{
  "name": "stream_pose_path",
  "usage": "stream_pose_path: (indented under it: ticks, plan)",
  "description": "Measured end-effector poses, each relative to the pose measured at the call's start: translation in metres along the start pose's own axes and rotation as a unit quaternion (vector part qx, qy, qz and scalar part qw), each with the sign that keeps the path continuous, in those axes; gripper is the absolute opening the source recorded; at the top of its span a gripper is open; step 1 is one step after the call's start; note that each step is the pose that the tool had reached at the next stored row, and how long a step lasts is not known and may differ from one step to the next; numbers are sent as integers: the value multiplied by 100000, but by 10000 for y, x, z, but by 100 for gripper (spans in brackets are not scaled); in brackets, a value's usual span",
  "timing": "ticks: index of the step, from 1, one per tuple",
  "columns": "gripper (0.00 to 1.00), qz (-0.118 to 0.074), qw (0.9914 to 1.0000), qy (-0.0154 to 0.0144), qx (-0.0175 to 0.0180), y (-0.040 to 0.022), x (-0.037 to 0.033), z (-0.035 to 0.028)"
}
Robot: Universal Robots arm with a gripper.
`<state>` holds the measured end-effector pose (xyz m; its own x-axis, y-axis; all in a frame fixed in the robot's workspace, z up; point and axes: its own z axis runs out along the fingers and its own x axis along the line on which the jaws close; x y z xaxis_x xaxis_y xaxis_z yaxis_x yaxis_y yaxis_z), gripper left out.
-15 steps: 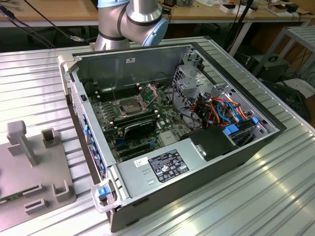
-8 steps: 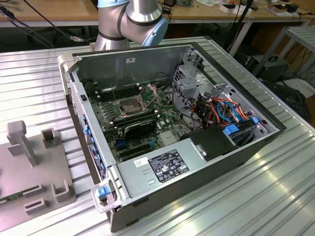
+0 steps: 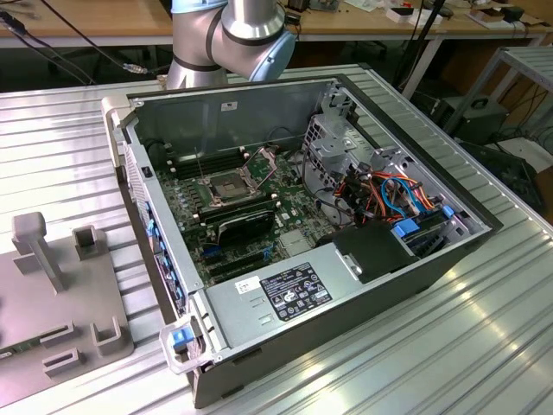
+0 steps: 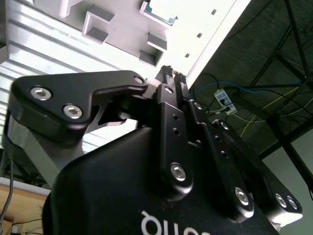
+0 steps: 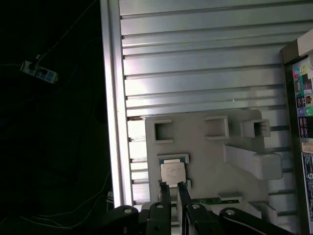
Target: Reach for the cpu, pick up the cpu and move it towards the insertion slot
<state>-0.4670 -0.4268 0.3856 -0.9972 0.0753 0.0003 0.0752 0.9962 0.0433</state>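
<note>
cpu [image 4: 159, 10]: cut by second wrist view's edge | arm [image 3: 229, 35]: upper part cropped

From my console I count one arm [image 3: 229, 35], carrying one gripper [image 5: 172, 188] with two fingers [image 5: 165, 196]. In the exterior view I count one open computer case [image 3: 251, 108], and inside it one insertion slot [image 3: 226, 186] and one labelled power supply [image 3: 289, 292]. I make out one grey fixture plate [image 5: 205, 156]; in the first wrist view I count one cpu [image 5: 172, 171] and three square pockets [image 5: 164, 131] in a row on it. I also tally one power strip [image 5: 39, 72] and one slatted metal table [image 3: 484, 346]
</note>
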Motion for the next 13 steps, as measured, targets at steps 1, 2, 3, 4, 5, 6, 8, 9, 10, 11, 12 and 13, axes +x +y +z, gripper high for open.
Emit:
stream_pose_path:
  ticks: [1, 2, 3, 4, 5, 6, 8, 9, 10, 11, 12, 13]
  plan:
    - [29, 2, 100000, 5, 1, 0, 0, 0]
    - [29, 0, 100000, 11, 1, 0, 0, 0]
    - [36, -1, 100000, 13, 1, 0, 0, 1]
    - [36, 1, 100000, 18, 2, 0, 0, 1]
    - [42, 1, 100000, 25, 3, 0, 0, 1]
    - [48, 0, 100000, 30, 3, 0, 0, 1]
    - [54, 2, 100000, 42, 5, 0, 0, 1]
    - [60, 1, 100000, 45, 5, 0, 0, 1]
    - [60, 2, 100000, 51, 3, 0, 0, 1]
    - [60, 3, 100000, 58, 4, 0, 0, 1]
    - [60, 2, 100000, 57, 5, 0, 0, 2]
    - [60, 3, 100000, 56, 7, 0, 0, 3]
